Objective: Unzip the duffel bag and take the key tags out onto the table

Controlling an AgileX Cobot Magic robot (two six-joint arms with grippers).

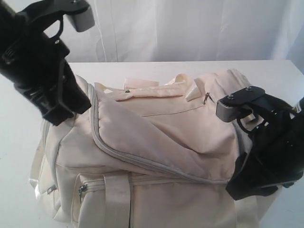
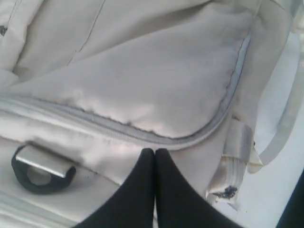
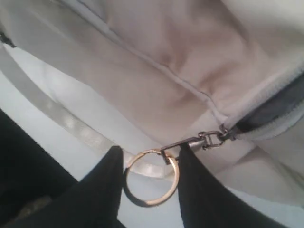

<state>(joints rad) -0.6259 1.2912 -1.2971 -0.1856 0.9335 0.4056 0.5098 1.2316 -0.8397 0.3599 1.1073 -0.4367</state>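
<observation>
At the 4 o'clock end of the duffel bag [image 1: 156, 128] in the exterior view, your R gripper [image 3: 151, 151] sits about half-closed w/ the gold pull ring [image 3: 147, 202] across the gap, touching both pads. That reads as a hold on the ring, which hangs from a clip [image 3: 194, 141] on the zip slider. L gripper [image 2: 155, 153] is at the bag's 9 o'clock end, jaws pressed fully together w/ nothing between, tips in the air above the bag. Bag lies mid-table [image 1: 275, 76]. Step in hand, imo: the unzip, barely begun, since only a short dark gap shows by the slider and the rest of the curved track looks shut. Key tags aren't visible in any view, presumably inside. Next move: draw the ring along the curve toward 10 o'clock, low and in line w/ the track, using L as the brace so the bag doesn't drag. Go slow at the bend, as the ring could slip off the pads.
</observation>
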